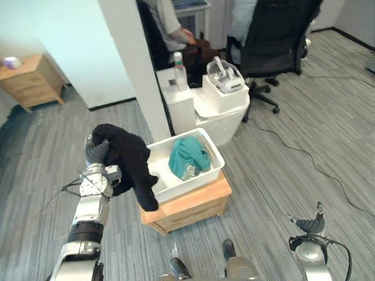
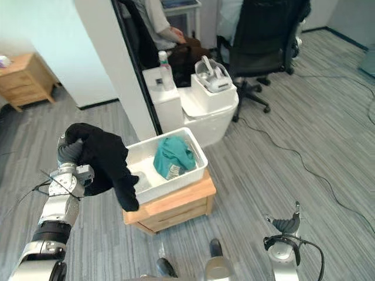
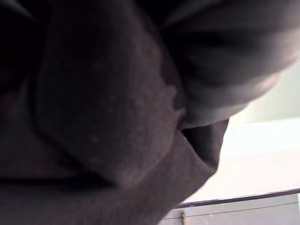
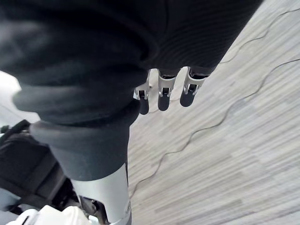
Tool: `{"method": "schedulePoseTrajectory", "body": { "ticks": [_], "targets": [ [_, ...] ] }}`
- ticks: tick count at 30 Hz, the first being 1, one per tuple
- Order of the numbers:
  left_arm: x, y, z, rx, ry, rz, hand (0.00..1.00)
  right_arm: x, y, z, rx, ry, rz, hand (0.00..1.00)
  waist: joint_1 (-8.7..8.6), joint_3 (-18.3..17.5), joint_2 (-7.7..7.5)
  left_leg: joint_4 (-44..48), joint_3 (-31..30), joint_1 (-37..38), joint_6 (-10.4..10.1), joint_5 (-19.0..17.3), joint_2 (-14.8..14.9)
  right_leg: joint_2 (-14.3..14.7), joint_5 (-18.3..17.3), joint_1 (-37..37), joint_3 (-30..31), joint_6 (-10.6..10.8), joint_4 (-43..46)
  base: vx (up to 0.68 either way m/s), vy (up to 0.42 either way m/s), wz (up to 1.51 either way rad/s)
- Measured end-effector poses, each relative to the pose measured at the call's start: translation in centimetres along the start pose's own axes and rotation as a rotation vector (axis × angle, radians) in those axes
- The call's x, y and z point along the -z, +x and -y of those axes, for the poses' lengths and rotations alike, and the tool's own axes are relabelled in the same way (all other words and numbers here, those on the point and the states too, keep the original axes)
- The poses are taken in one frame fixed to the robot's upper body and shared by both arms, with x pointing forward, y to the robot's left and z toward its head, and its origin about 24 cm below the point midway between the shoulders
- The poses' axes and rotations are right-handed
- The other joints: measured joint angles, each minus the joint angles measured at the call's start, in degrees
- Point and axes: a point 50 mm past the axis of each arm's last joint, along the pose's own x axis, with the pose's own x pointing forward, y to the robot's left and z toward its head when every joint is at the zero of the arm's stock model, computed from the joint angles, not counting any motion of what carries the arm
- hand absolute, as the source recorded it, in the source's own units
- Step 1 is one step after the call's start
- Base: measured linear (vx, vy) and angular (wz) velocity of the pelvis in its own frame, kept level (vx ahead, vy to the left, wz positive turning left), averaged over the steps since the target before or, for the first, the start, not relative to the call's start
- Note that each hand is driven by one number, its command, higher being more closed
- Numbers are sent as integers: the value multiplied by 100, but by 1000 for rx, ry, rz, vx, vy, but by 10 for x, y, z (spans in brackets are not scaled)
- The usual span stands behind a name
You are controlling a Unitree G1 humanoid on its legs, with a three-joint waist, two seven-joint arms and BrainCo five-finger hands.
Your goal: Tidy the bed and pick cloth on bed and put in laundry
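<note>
Black cloth hangs off your left hand, raised above the floor and just to the left of the laundry bin; the cloth swallows the front of that hand, so you cannot tell whether it is clenched on the fabric or only carrying it draped, and the left wrist view gives you nothing but dark folds. You seem to be in the delivery step, with the drop not yet made. The white pillar rises right behind the bin, which leaves you little room at the back; that is likely why the arm comes in from the near left side. The small wooden desk stands on the floor and lifts the white bin to an easy height; the cloth is held high enough that its long tail dangles across the bin's near left corner instead of dragging under the rim. A teal cloth lies bunched in the right half of the bin, so the left half has the free room; carrying the black cloth a little to your right before letting go should land it there. Watch the tail; it may catch the rim and spill outside. Your right hand hangs low at your side over the floor, relaxed with straight fingers, grasping nothing.
</note>
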Motion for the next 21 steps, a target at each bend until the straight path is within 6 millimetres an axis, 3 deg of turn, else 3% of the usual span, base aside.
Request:
{"method": "schedulePoseTrajectory", "body": {
  "ticks": [5, 8, 11, 13, 16, 17, 21],
  "targets": [
    [-36, 20, 17, -66, 44, 133, 100, -7, -4, -10, -58, 91, 29, 0, -120, 606, -122, 2, 448, -452, 18, -12, 0, -9, 1, -623, 245, -2, 109, -42, -4, -19],
    [-70, 33, 31, -74, 50, 242, 100, -24, -10, -19, -104, 139, 108, 0, -148, 905, -163, 6, 827, -727, 20, -10, 35, -48, 39, -978, 248, 15, 165, -19, 1, -4],
    [-101, 41, 48, -26, 92, 343, 100, -43, -17, -26, -143, 219, 181, 0, -144, 1050, -322, 278, 1037, -1046, 39, -22, 105, -110, 345, -1312, 290, 50, 296, 20, -5, 3],
    [-124, 45, 62, -6, 84, 396, 100, -60, -19, -30, -164, 271, 244, 0, -133, 1161, -373, 912, 1032, -1483, 227, -225, 350, -104, 503, -1570, 239, 117, 359, 61, -15, 3],
    [-142, 47, 72, 6, 86, 428, 100, -85, -23, -31, -179, 345, 340, 0, -130, 1469, -338, 1922, 1031, -1837, 207, -734, 824, -5, 517, -1612, 247, 116, 379, 54, -17, -14],
    [-145, 47, 75, 10, 88, 433, 0, -88, -24, -30, -181, 357, 353, 0, -130, 1492, -327, 2082, 1034, -1910, 202, -828, 909, 22, 517, -1661, 259, 117, 410, 17, -16, -19],
    [-157, 46, 91, 37, 92, 447, 0, -97, -27, -29, -187, 389, 405, 0, -129, 1679, -267, 2643, 1014, -2114, 190, -1199, 1178, 106, 515, -1766, 276, 118, 534, 6, 3, -11]
  ]
}}
